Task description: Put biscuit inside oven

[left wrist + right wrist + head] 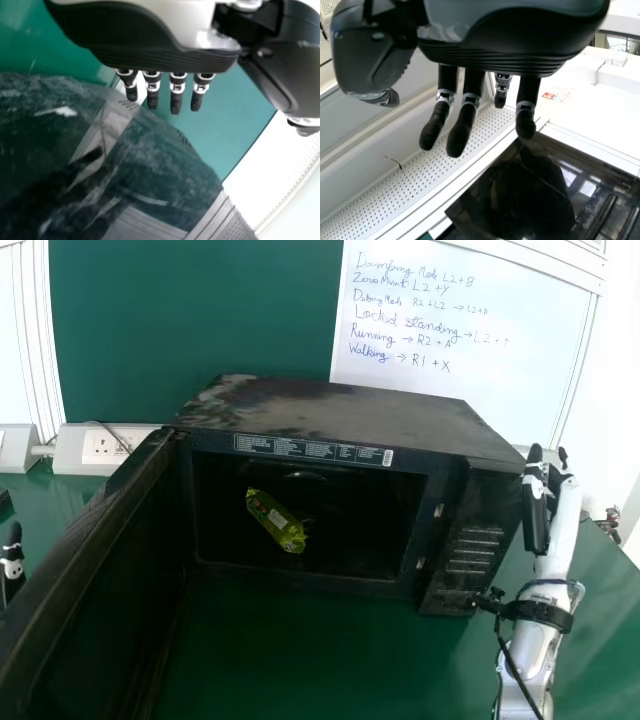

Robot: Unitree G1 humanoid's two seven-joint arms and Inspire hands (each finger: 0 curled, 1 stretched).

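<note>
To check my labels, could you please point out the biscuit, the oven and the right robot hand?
biscuit point(275, 521): head view, middle of its wrapper.
oven point(350, 420): head view, its top.
right robot hand point(536, 515): head view, its dark fingers.

And here's my head view, peering forward and down from above the table point(300, 670) into the open oven point(350, 415), the widest of the three! My left hand point(12, 565) sits at its left edge, my right hand point(536, 515) at its right. Over to my left wrist: right up close, looking past my left hand point(150, 45) across a dark glossy surface point(125, 165). Right wrist, just as tight, looks past my right hand point(520, 40) at a perforated strip point(420, 165) and dark glossy panel point(510, 200). Head view shares each hand with its wrist view.
</note>
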